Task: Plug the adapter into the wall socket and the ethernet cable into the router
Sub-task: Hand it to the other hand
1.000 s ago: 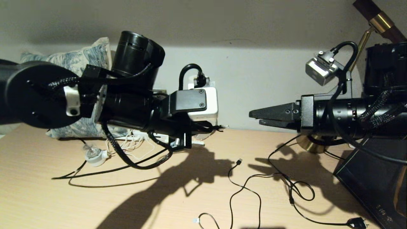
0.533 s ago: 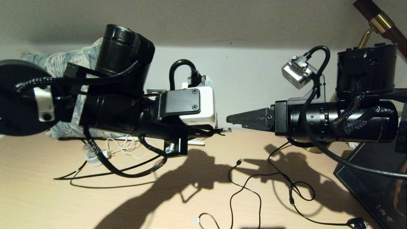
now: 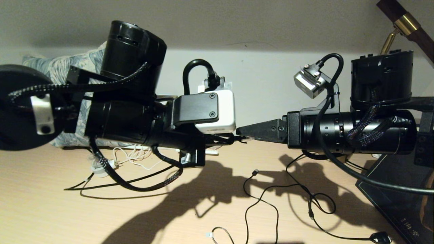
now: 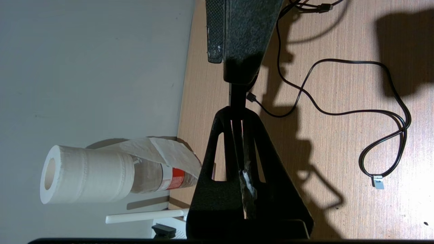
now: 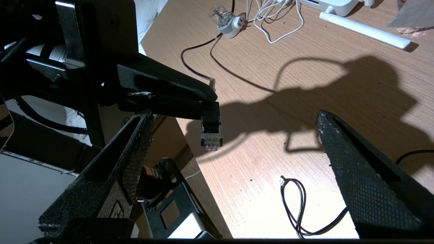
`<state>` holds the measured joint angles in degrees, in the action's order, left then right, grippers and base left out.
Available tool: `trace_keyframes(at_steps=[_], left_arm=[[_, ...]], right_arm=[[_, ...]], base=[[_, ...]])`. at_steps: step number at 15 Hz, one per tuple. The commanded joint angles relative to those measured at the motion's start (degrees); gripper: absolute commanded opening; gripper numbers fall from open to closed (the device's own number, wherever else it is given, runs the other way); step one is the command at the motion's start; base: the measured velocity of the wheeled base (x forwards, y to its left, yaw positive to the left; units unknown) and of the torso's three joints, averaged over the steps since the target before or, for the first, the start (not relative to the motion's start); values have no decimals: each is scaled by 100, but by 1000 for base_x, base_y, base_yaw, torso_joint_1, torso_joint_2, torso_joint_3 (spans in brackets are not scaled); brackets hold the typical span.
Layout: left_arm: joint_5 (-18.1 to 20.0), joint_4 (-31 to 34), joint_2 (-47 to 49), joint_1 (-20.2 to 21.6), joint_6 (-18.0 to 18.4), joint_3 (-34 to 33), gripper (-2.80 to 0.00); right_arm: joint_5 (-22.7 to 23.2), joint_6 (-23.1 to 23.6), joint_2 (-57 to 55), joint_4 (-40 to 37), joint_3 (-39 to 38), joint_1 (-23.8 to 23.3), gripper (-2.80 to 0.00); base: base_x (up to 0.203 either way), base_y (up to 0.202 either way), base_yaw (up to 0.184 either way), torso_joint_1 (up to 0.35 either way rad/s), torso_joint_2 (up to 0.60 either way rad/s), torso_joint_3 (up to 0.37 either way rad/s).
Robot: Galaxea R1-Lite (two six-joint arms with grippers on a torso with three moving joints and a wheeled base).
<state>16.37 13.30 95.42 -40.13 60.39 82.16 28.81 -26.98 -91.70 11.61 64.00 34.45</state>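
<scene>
Left gripper (image 5: 206, 101) held above the worktop (image 3: 51, 203), near its back edge, fingers closed on the ethernet cable (image 5: 211, 130) just behind its clear clip connector, which juts past the fingertips. Right gripper (image 3: 242, 131) faces it tip to tip in the head view; its fingers (image 5: 359, 183) stand spread wide with the connector between them, touching neither. Router (image 5: 334, 3) lies by the back edge of the worktop, one white antenna (image 5: 364, 29) flat on the wood. Adapter and wall socket cannot be made out.
</scene>
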Motion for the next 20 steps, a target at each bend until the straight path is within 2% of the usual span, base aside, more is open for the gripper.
trace_keyframes(at_steps=[1, 9, 10, 20], left_arm=[[6, 6, -5, -12, 25, -24, -280], [6, 6, 3, -91, 25, -68, -280], [14, -2, 12, -91, 25, -68, -280], [15, -117, 65, -109, 16, -68, -280]], right_arm=[[12, -27, 12, 8, -2, 9, 0], [-15, -27, 12, 17, 7, 9, 0], [-15, -19, 12, 17, -1, 17, -280], [-15, 0, 82, -1, -63, 54, -280]], base=[[0, 0, 0, 0, 0, 0], [0, 0, 0, 0, 0, 0], [0, 0, 0, 0, 0, 0], [0, 0, 0, 0, 0, 0]])
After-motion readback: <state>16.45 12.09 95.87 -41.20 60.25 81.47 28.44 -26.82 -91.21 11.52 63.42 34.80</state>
